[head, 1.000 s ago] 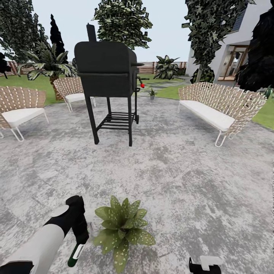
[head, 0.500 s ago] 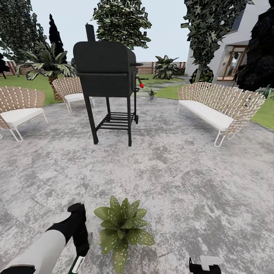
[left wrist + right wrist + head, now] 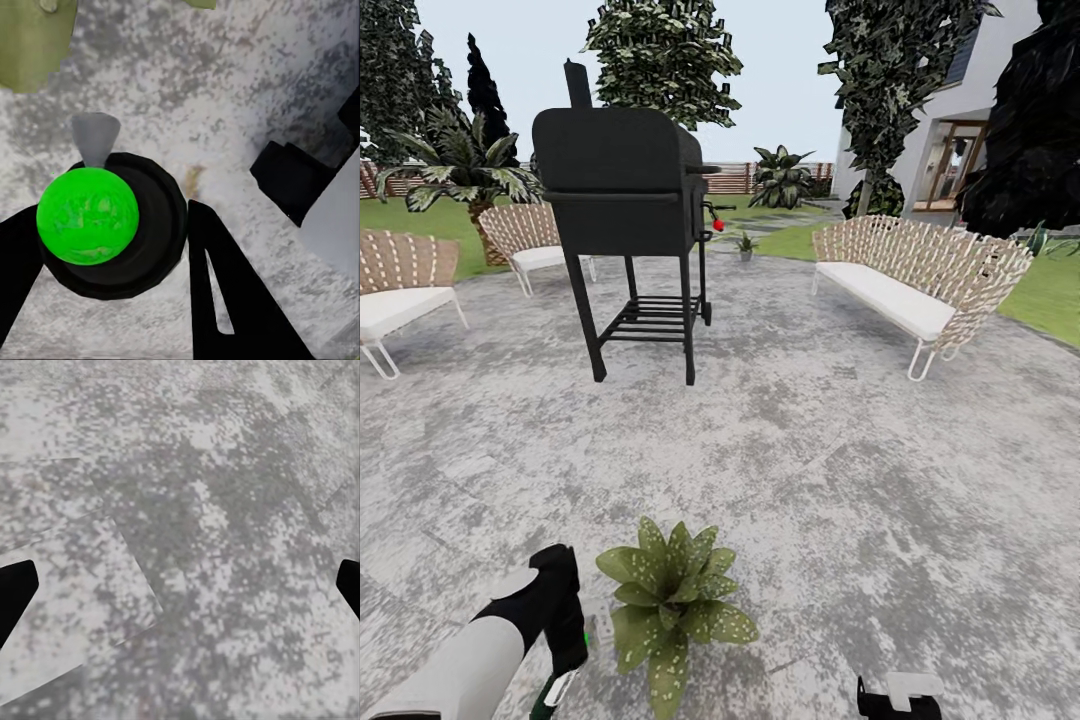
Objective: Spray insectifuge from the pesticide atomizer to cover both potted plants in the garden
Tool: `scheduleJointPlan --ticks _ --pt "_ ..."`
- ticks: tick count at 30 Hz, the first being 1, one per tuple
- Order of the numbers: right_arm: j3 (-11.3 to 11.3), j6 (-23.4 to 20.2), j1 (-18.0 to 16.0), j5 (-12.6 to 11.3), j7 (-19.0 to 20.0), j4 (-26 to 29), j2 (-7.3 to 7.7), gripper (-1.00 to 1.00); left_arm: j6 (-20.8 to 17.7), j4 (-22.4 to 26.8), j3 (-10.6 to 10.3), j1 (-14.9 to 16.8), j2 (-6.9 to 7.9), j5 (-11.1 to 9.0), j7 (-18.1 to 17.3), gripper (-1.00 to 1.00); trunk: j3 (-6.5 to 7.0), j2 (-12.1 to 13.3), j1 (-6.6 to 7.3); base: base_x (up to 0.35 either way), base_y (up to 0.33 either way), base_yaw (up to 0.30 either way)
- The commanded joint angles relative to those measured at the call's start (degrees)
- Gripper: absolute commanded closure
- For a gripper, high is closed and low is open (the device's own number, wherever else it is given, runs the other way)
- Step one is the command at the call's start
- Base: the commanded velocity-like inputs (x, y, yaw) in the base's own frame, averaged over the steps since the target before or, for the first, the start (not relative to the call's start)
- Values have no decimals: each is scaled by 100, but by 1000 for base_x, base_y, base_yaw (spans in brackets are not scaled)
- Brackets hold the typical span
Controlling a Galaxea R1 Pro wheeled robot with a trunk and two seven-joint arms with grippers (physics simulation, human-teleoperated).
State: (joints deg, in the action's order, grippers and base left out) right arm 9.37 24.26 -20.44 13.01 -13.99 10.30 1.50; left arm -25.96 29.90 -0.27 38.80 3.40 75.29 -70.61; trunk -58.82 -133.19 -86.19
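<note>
At the lower left of the head view, the left hand (image 3: 565,655) is clamped on the pesticide atomizer (image 3: 557,688), its long axis running steeply down toward the patio (image 3: 810,470). A potted plant (image 3: 668,605) sits just beside it. The right hand (image 3: 180,585) has its fingers wide apart.

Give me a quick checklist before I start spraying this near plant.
1. Pesticide atomizer held in left hand: ok, fingers either side of it.
2. Atomizer close beside the near potted plant: ok.
3. Nozzle aimed at the leaves: cannot tell; a leaf lies beyond it, off to one side.
4. Right hand free: ok, open over bare patio.
5. Second potted plant located: ok, far off past the grill.
</note>
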Motion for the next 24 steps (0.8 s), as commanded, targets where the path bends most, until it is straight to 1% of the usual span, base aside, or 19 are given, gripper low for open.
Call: scheduleJointPlan --ticks 1,2,3,4,5,6,8,9,13,16,24 --pt "38 17 -4 61 -16 -9 -1 -100 -46 -9 1 -1 4 -69 137 100 -5 -2 1 0 0 0" --pt "38 17 -4 61 -16 -10 -1 -100 52 -18 1 -4 8 -244 226 100 -5 -2 1 0 0 0" --pt "38 17 -4 61 -16 -10 -1 -100 381 -24 1 -8 10 -570 285 100 -5 -2 1 0 0 0" --pt "34 17 -4 61 -16 -9 -5 -100 717 -26 1 -11 12 -830 327 100 -5 -2 1 0 0 0" --pt "33 17 -4 60 -16 -5 -7 -100 853 -27 1 -15 21 -935 362 100 -5 -2 1 0 0 0" --pt "33 17 -4 56 -16 -4 -9 -100 919 -32 1 -20 25 -975 447 100 -5 -2 1 0 0 0" --pt "34 17 -4 53 -16 -2 -10 -100 983 -46 -5 -217 30 -991 740 100 -5 -2 1 0 0 0" --pt "37 17 -4 53 -16 -2 -10 -100 1013 -46 -7 -279 36 -987 791 100 -5 -2 1 0 0 0" --pt "37 17 -4 53 -16 -2 -10 -100 1055 -43 -8 -327 54 -1016 820 100 -5 -2 1 -11 6 0" --pt "36 17 -4 53 -19 -2 -10 -100 1033 13 -1 -329 56 -1039 818 100 -5 -2 1 -163 181 -62" --pt "31 16 -4 53 -17 -2 -12 -100 996 44 9 -320 47 -1060 774 100 -5 -2 1 -31 324 -276"
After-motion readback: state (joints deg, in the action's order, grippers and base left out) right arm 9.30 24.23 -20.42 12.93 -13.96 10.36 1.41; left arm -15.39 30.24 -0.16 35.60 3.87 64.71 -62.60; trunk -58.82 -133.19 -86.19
